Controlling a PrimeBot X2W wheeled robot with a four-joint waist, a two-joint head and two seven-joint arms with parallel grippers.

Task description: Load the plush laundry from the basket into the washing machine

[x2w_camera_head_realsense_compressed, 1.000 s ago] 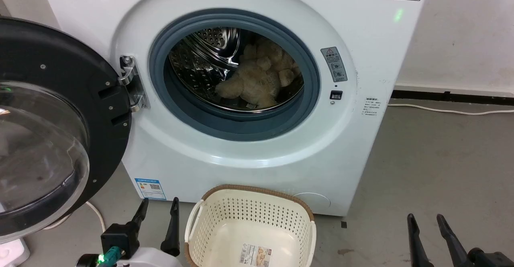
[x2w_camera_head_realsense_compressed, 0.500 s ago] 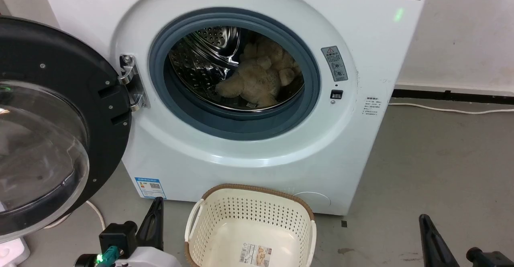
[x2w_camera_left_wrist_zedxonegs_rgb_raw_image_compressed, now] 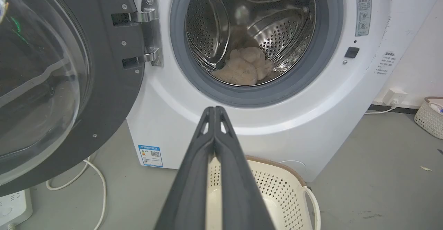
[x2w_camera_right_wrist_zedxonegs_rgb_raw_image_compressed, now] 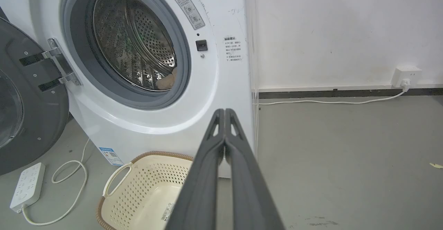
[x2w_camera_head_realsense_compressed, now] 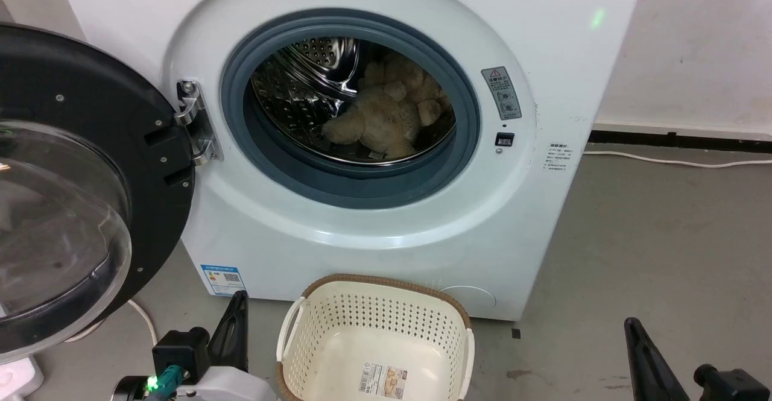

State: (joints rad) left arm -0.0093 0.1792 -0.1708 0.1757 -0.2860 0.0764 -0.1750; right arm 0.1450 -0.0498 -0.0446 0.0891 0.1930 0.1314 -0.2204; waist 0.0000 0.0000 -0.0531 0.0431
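The beige plush laundry [x2w_camera_head_realsense_compressed: 386,120] lies inside the steel drum of the white washing machine [x2w_camera_head_realsense_compressed: 362,250], whose round door [x2w_camera_head_realsense_compressed: 78,190] hangs wide open at the left. The plush laundry [x2w_camera_left_wrist_zedxonegs_rgb_raw_image_compressed: 244,69] rests low in the drum in the left wrist view, and a corner of it [x2w_camera_right_wrist_zedxonegs_rgb_raw_image_compressed: 166,81] peeks out in the right wrist view. The cream basket [x2w_camera_head_realsense_compressed: 374,344] stands on the floor before the machine, holding just a label sticker. My left gripper [x2w_camera_head_realsense_compressed: 238,304] is shut and holds nothing, left of the basket. My right gripper [x2w_camera_head_realsense_compressed: 633,331] is shut on nothing at the lower right.
A white power strip [x2w_camera_right_wrist_zedxonegs_rgb_raw_image_compressed: 27,186] and its looping cable lie on the floor left of the machine, under the open door. A wall socket [x2w_camera_right_wrist_zedxonegs_rgb_raw_image_compressed: 405,74] with a white cord runs along the right wall. Another small basket [x2w_camera_left_wrist_zedxonegs_rgb_raw_image_compressed: 431,116] stands far right.
Both grippers have shut, their fingers coming together from an open spread. The head view has shifted slightly downward over the scene. The plush laundry and basket have not moved.
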